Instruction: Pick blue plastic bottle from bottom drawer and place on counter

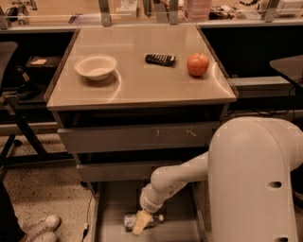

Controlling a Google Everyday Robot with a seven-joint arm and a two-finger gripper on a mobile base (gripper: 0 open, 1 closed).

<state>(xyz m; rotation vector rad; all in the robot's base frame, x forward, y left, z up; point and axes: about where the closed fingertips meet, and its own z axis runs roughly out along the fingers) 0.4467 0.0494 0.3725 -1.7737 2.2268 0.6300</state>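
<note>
The blue plastic bottle (129,221) lies on its side on the floor of the open bottom drawer (113,203), near the drawer's front middle. My gripper (140,223) hangs from the white arm straight over the bottle, its pale fingers (141,221) down at the bottle's middle and covering part of it. The glossy beige counter (142,85) tops the cabinet above the drawer.
On the counter stand a white bowl (95,66), a dark flat gadget (160,59) and a red apple (198,64). Two shut grey drawers (137,137) sit above the open one. A person's shoe (40,227) is at the lower left. A cluttered bench (142,12) runs behind.
</note>
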